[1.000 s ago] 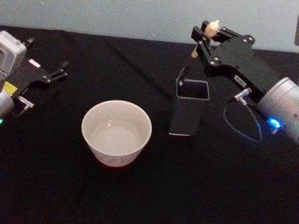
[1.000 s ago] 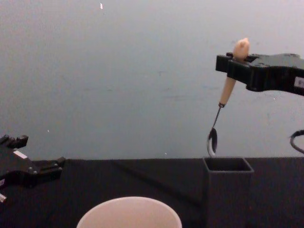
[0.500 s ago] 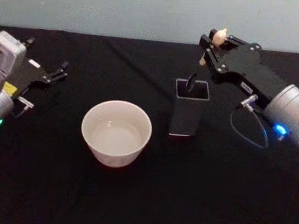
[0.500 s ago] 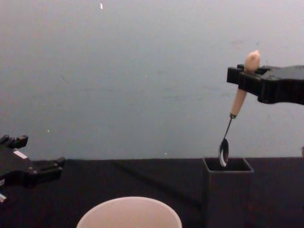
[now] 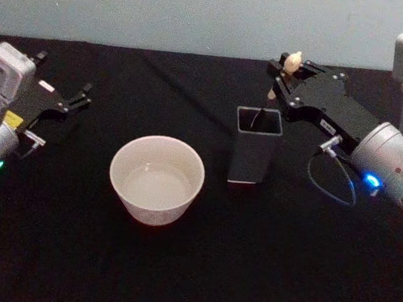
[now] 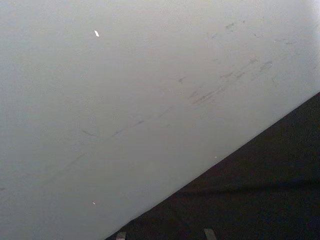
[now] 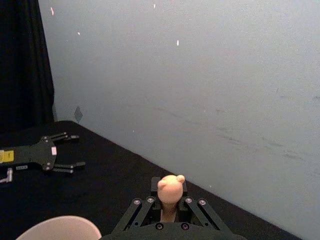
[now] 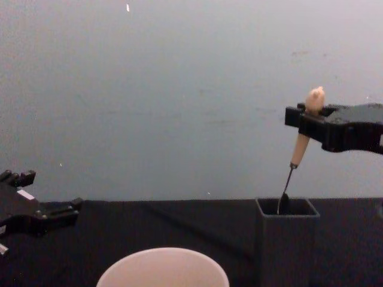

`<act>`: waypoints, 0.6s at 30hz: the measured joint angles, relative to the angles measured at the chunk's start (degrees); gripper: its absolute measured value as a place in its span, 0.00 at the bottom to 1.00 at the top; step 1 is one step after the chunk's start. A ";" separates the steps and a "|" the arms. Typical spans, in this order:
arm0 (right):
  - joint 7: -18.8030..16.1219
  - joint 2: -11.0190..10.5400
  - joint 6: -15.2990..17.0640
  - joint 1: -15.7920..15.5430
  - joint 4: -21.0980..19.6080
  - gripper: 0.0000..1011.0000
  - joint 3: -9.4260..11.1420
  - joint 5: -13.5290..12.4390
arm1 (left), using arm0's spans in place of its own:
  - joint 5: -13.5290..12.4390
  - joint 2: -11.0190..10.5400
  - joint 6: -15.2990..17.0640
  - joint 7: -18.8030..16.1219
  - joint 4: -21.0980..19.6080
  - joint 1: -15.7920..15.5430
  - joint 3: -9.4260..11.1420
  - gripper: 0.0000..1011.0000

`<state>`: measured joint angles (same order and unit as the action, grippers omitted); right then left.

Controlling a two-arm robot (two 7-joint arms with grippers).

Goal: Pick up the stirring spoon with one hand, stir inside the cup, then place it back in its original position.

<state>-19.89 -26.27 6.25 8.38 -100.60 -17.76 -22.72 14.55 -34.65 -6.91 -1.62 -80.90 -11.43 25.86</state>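
right gripper [image 5: 287, 67] above holder [image 5: 254, 149], jaws clamped on stirring spoon [image 8: 298, 150] handle | spoon bowl inside holder | cup [image 5: 156, 178] left of holder | left gripper [image 5: 82, 95] parked far left of holder, jaws apart

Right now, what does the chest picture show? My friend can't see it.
The right claw holds the stirring spoon, its bowl dipping into the dark holder. The cup sits low in front; the left claw rests at left.

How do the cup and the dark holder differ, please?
The cup is round, wide and pale; the holder is square, narrow, dark and taller. The cup holds no spoon; the holder has the stirring spoon dipping into it, held by the right gripper. Both stand upright on the black table.
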 joint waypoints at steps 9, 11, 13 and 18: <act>-0.31 0.30 0.35 -0.30 1.42 0.17 -1.06 0.87 | 0.00 0.00 0.00 0.00 0.00 0.00 0.00 0.99; -0.32 0.40 0.49 -0.36 1.89 0.17 -1.36 1.23 | 0.00 0.00 0.00 0.00 0.00 0.00 0.00 0.99; -0.32 0.46 0.55 -0.41 2.24 0.17 -1.54 1.49 | 0.00 0.00 0.00 0.00 0.00 0.00 0.00 0.99; -0.14 0.81 0.60 -0.52 3.24 0.17 -2.10 2.59 | 0.00 0.00 0.00 0.00 0.00 0.00 0.00 0.99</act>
<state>-20.03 -25.46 6.85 7.86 -97.36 -19.85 -20.13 14.55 -34.64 -6.91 -1.62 -80.90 -11.43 25.86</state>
